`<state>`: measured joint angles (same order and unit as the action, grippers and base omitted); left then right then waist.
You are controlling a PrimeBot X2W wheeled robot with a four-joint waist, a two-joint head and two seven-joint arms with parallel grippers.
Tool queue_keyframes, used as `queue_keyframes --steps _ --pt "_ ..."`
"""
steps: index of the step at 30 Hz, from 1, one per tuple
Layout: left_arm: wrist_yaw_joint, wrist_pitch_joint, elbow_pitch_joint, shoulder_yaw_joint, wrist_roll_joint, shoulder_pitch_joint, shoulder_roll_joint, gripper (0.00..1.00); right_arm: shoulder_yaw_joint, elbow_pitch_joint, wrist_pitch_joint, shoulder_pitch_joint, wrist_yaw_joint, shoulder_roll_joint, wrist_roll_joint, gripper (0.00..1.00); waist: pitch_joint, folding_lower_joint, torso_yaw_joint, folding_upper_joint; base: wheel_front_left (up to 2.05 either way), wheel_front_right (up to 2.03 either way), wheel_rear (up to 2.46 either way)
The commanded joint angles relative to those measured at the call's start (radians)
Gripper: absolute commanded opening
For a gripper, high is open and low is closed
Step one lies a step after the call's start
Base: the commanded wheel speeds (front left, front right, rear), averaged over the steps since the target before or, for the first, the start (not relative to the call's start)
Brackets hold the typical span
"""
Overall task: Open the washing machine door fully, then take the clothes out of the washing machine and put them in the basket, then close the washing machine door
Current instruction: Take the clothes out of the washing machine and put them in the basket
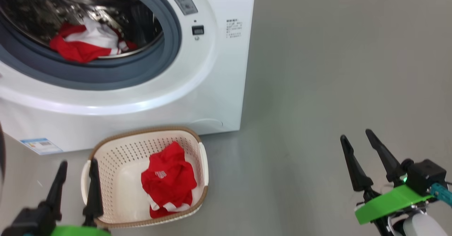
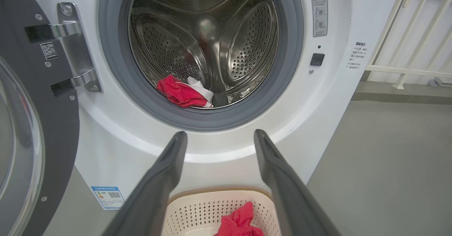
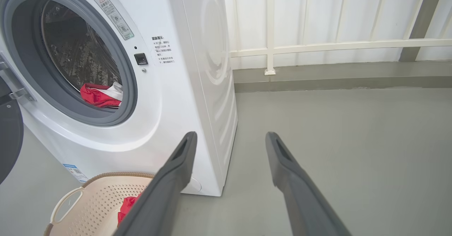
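Washing machine door point(image 2: 31, 123), round, glossy black rim, glass bowl: swung open, far left. Left gripper point(image 1: 78, 163): fingers spread, empty, at left edge of cream perforated plastic basket point(image 1: 141, 132). Bright red-and-white clothes point(image 1: 84, 42): heap in steel drum point(image 1: 35, 13) of white washing machine point(image 1: 212, 88); red garment point(image 1: 167, 179) in basket before machine. Right gripper point(image 1: 356, 135): fingers apart, empty, above grey floor point(image 1: 317, 70).

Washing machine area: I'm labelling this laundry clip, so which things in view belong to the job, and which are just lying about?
Job: washing machine, its open door, basket, red clothes in the drum, red clothes lying in the basket.
Just around: white railing, grey floor.
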<state>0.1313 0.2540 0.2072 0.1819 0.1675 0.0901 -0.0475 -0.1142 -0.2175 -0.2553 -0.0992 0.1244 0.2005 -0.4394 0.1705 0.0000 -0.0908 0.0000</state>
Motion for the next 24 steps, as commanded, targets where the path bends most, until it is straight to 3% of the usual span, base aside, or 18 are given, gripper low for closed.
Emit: queue_keyframes --steps 1,11,24 --pt "-0.001 0.008 -0.042 0.036 -0.011 -0.023 -0.009 1.00 -0.013 0.027 -0.006 0.015 0.006 0.020 -0.002 1.00 -0.038 0.0000 0.006 0.0000 0.00 0.00 0.00" --pt "-0.003 0.008 -0.135 0.055 0.005 -0.150 -0.003 1.00 0.008 0.048 -0.006 0.080 0.006 0.025 0.001 1.00 -0.079 0.0000 0.003 0.0000 0.00 0.00 0.00" --pt "-0.053 0.008 -0.193 0.029 0.053 -0.222 -0.003 1.00 0.016 0.059 -0.006 0.102 0.006 0.024 0.004 1.00 -0.088 0.0000 -0.002 0.0000 0.00 0.00 0.00"
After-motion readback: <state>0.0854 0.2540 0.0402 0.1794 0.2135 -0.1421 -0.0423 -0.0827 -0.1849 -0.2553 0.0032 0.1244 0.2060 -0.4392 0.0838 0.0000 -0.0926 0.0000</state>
